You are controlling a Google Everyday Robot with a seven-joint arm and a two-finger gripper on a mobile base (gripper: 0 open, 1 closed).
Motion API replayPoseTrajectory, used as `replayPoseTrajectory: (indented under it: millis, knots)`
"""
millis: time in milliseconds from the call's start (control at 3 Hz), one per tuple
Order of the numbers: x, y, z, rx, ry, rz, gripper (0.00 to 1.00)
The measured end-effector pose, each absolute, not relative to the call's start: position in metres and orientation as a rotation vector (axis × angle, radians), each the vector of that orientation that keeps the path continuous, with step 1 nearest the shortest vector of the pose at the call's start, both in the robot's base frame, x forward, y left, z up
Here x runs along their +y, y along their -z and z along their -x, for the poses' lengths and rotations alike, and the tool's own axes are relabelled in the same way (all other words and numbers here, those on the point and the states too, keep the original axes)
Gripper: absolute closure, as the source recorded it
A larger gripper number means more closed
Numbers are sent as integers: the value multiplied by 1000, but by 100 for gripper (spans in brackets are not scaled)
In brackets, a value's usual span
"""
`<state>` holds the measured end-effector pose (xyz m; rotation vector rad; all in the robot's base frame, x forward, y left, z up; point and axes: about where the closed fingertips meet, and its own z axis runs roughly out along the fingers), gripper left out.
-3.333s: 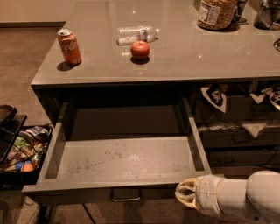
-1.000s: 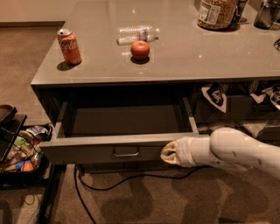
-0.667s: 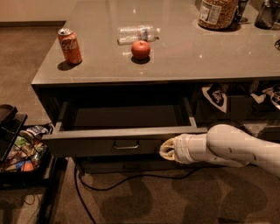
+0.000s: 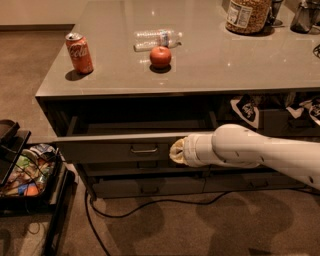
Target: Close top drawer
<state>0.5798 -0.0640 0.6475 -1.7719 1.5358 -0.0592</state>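
Note:
The top drawer (image 4: 110, 148) is a wide dark grey drawer under the counter's left half. It stands only a little way out, with a narrow strip of its inside showing. Its small metal pull handle (image 4: 144, 149) is at the middle of the front. My gripper (image 4: 176, 152) is at the end of the white arm, pressed against the right part of the drawer front, just right of the handle.
On the grey counter (image 4: 200, 75) stand a red soda can (image 4: 79, 52), a lying plastic bottle (image 4: 157, 39), a red apple (image 4: 160, 56) and a jar (image 4: 248, 15). Lower drawers (image 4: 150, 186) sit beneath. A black bin of snack packets (image 4: 25, 172) stands left. A cable (image 4: 150, 205) lies on the carpet.
The drawer has slid inward from wide open to nearly shut. My gripper has moved forward with the drawer front.

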Motion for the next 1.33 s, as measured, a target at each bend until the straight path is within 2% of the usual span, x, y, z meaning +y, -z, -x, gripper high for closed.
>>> replayPoseTrajectory:
  millis: [667,1333]
  knots:
    - [-80,-639,-583,1556,78,1754,100]
    - [-139,-625,-626,1607,214,1716,100]
